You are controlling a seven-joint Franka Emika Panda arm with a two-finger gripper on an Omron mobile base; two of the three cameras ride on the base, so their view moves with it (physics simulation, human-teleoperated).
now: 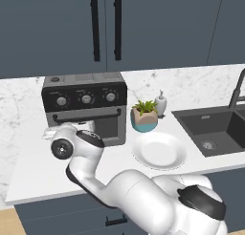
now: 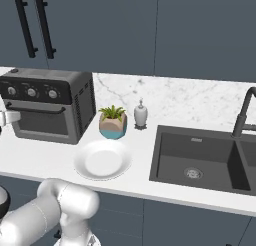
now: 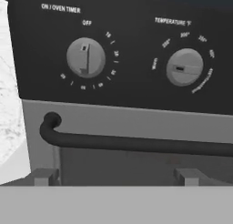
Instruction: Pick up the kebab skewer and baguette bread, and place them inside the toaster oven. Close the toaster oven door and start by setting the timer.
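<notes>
I'm seeing the toaster oven [image 1: 86,105] sitting on the counter [image 2: 45,160] left of the white plate [image 1: 159,151], its door [image 3: 136,127] looking shut. My gripper [image 3: 116,175] is hovering close before the bar handle [image 3: 132,143], jaws spread wide and gripping nothing. The timer knob [image 3: 85,57] is pointing at off. The skewer and baguette I can't make out through the glass.

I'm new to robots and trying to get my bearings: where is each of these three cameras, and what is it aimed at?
Left base view: behind the arm's left, looking down at the toaster oven, plate and sink; the white arm crosses the front.
Right base view: behind its right, same counter; arm at lower left.
Hand view: on the hand, facing the timer knob and the toaster oven door handle.
Both base views share the oven, plate, plant and sink.
</notes>
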